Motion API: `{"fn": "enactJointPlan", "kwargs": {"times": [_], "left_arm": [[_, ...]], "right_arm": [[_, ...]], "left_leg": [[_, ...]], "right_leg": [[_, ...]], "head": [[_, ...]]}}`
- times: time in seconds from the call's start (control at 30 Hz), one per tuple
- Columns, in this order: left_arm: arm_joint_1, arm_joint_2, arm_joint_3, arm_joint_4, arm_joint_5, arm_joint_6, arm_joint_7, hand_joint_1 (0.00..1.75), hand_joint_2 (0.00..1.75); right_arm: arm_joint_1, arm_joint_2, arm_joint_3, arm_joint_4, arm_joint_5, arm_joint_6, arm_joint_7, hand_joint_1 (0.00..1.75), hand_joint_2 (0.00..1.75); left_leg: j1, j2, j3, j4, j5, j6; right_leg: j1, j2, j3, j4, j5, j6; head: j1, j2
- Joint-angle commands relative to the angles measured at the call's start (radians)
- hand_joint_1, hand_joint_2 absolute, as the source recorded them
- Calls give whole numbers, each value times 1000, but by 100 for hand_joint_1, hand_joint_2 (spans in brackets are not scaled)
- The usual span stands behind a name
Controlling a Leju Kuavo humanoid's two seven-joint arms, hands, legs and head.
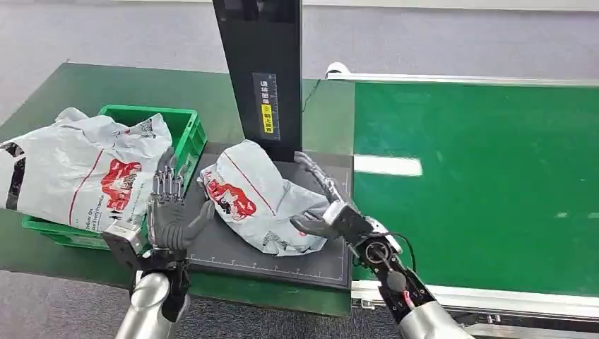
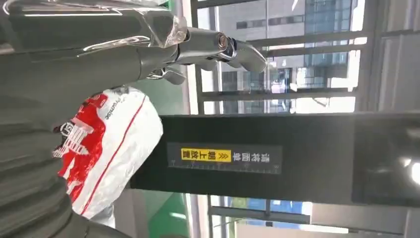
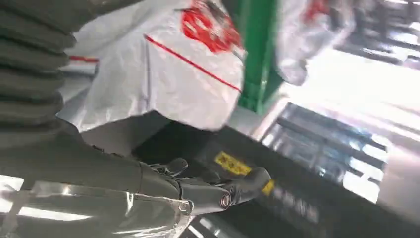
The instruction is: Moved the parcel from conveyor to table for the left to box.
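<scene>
Nearest, the left hand (image 1: 169, 212) stands upright with its fingers spread, holding nothing, just beside the parcel (image 1: 261, 198). The right hand (image 1: 326, 220) rests against the parcel's other side, thumb on the plastic; it is open and not gripping. The parcel lies on the black mat (image 1: 233, 254) on the green bench (image 1: 85, 92). Further left, a green crate (image 1: 187, 131) holds another bag (image 1: 78, 169). Behind rises a black post (image 1: 261, 70); the conveyor (image 1: 480, 183) runs right.

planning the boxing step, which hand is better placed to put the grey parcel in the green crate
Left. The left hand stands open between the grey plastic parcel and the green plastic crate; the right hand is at the parcel's far side.
</scene>
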Motion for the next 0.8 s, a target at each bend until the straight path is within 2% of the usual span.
{"fn": "enactJointPlan", "kwargs": {"times": [0.03,0.4,0.43,0.47,0.53,0.67,0.73,0.8], "left_arm": [[-67,30,-74,127,-10,-50,21,0,175],[-67,30,-74,127,-10,-50,21,0,175],[-72,41,-87,140,0,-100,28,0,175],[-201,73,-159,339,-250,-43,87,0,175],[-281,75,-189,447,-337,-39,120,0,175],[-587,38,-319,867,-640,-66,275,0,175],[-645,28,-358,946,-717,-118,324,0,175],[-645,28,-358,946,-717,-118,324,0,175]], "right_arm": [[73,-7,-152,-186,-191,169,18,0,175],[73,-7,-152,-186,-191,169,18,0,175],[85,-3,-178,-204,-259,221,28,0,175],[101,-36,-265,-272,-325,173,53,0,175],[95,-39,-282,-266,-316,170,48,0,175],[94,-11,-336,-292,-267,151,36,0,175],[117,1,-356,-340,-250,143,49,0,175],[117,1,-356,-340,-250,143,49,0,175]], "left_leg": [[0,-3,0,-1,1,0],[0,-4,0,-1,1,0],[-1,-3,0,-1,1,0],[0,-1,0,-1,1,0],[-1,-5,0,-1,1,0],[-1,-10,-2,1,3,0],[-1,-11,-3,2,4,1],[0,-6,-1,1,4,0]], "right_leg": [[-1,-2,1,-1,0,0],[-1,-2,1,-1,0,0],[-1,-2,1,-1,0,0],[0,0,1,0,0,0],[-1,-4,1,0,0,0],[-1,-8,0,1,0,0],[-1,-9,0,1,1,0],[0,-4,0,0,2,0]], "head": [[0,0],[0,0],[0,0],[0,0],[0,0],[0,0],[0,0],[0,0]]}}
